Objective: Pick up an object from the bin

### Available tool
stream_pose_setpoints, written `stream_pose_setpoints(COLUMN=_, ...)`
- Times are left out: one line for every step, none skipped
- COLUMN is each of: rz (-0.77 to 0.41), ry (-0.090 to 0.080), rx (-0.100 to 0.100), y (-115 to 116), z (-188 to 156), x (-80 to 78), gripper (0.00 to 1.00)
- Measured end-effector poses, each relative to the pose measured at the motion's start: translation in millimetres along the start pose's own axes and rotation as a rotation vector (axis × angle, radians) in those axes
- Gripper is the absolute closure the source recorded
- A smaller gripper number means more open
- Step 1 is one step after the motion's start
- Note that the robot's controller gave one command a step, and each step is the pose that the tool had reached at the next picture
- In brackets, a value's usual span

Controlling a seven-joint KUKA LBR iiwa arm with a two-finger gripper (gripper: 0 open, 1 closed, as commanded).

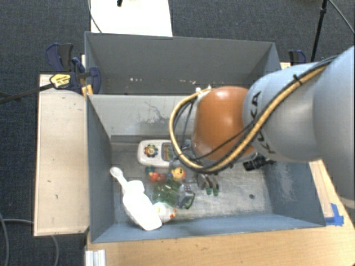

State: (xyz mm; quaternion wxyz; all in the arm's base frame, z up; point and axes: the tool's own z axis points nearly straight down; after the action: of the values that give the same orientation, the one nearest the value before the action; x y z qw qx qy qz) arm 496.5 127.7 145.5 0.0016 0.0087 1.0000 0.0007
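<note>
Reading the dark lettering (256,111) along the grey arm (310,115), you can make out what looks like KUKA, partly crossed by the cables (183,148) that loop round the orange cover (221,121) at the wrist. No other writing is legible; the white toy keypad (154,152), with its coloured buttons, lies flat near the back of the bin (249,201) floor, and any marks on it are too small to read. In front of it sits a small heap: a yellow and red toy (177,174), a green see-through piece (165,193) and an orange bit (153,176) beside them, with a white scoop (137,205) lying towards the front left corner, handle pointing back. The arm comes in from the right and bends down over the middle of the bin, the cover hiding much of the floor there. Your tool (206,185) hangs low just right of the heap, nearest the yellow and red toy and the green piece. You cannot tell whether it is apart or together, and nothing is visibly held in it.
</note>
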Motion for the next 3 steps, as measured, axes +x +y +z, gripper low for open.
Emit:
stream_pose_setpoints(rz=0.117, ry=-0.006, rx=0.0, y=3.5, z=40.3, x=-7.2, gripper=0.0)
stream_pose_setpoints(rz=0.231, ry=0.01, rx=-0.012, y=3.2, z=64.2, x=-20.6, gripper=1.0)
stream_pose_setpoints(rz=0.23, ry=0.01, rx=-0.012, y=3.2, z=64.2, x=-20.6, gripper=1.0)
